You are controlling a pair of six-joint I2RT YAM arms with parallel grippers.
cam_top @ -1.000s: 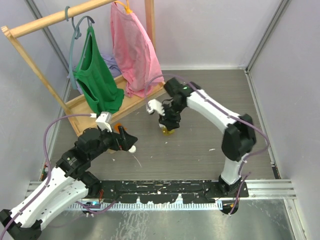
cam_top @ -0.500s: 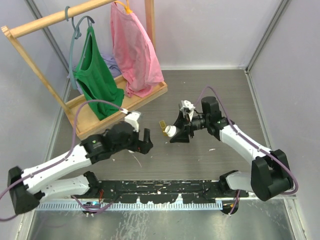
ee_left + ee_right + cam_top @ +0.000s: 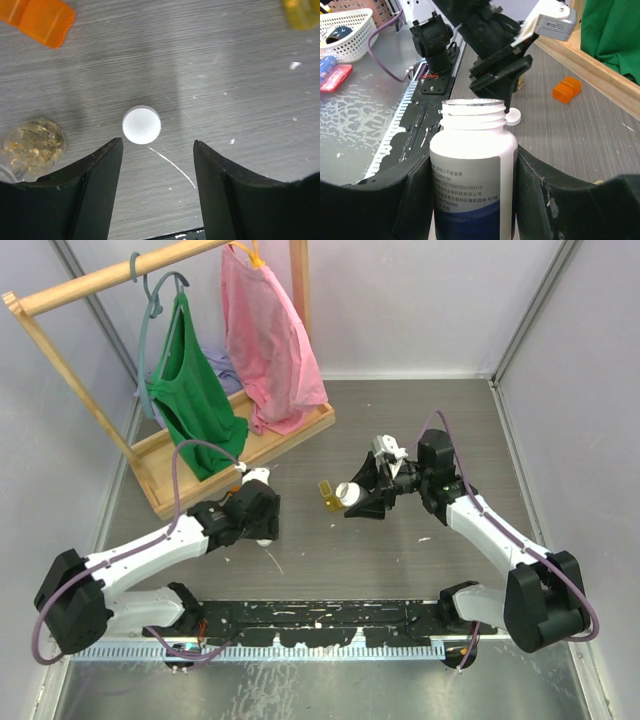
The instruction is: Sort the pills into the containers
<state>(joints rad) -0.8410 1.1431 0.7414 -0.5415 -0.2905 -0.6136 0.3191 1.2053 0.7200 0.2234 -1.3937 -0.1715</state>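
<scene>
Now on the bench point(image 3: 400, 560), the right end effector point(image 3: 360, 498) clamps an uncapped white bottle point(image 3: 472, 165), its mouth tilted toward the yellow pill box point(image 3: 326, 490) midway between the side edges. The left end effector point(image 3: 155, 150) stands half-wide astride the loose cap point(image 3: 141, 124), not touching it. No pouring is in hand; next calls for the left end effector to grip the cap.

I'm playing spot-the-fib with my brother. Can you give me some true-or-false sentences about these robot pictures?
1. The right pincer grips a white bottle. True.
2. The bottle has its lid on. False: its top is open.
3. A white cap lies on the table just below the open left pincer. True.
4. The green shirt lies on the floor. False: the green shirt hangs on the wooden rack.
</scene>
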